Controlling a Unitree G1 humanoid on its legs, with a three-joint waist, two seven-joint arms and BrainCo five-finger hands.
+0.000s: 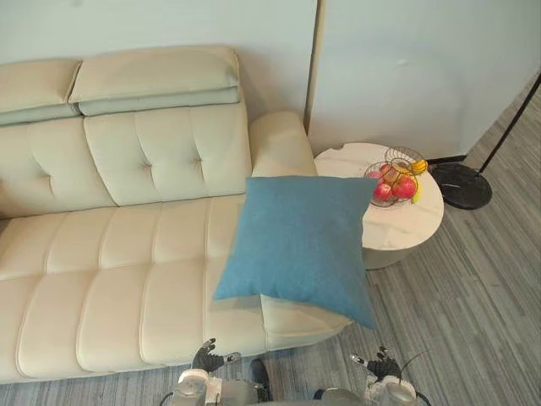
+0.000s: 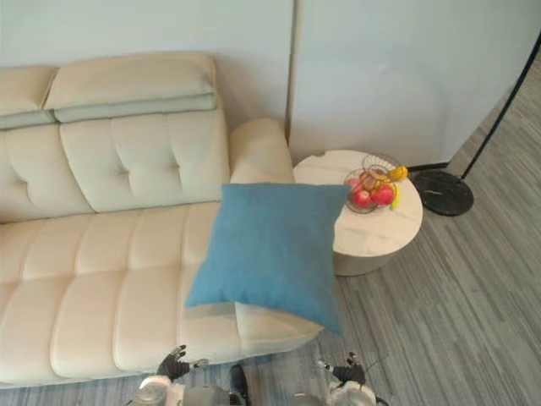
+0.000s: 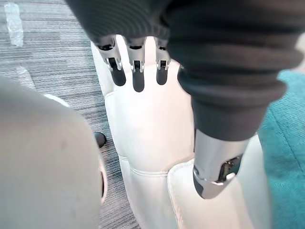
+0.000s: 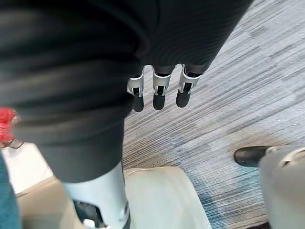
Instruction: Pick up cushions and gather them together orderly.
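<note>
A blue square cushion [image 1: 300, 245] leans tilted on the right end of the cream sofa [image 1: 127, 279], over the seat and low armrest, with its lower corner hanging past the front edge. My left hand [image 1: 207, 357] is low in front of the sofa, below the cushion's left corner, open with straight fingers [image 3: 137, 76] and holding nothing. The cushion's edge [image 3: 286, 124] lies beside it, apart. My right hand [image 1: 382, 365] hovers over the floor near the sofa's right front corner, its fingers [image 4: 159, 95] straight and empty.
A round white side table [image 1: 406, 228] stands right of the sofa, carrying a wire basket of fruit [image 1: 396, 178]. A floor lamp's black base [image 1: 461, 186] and thin pole stand further right. Grey striped floor runs along the sofa's front.
</note>
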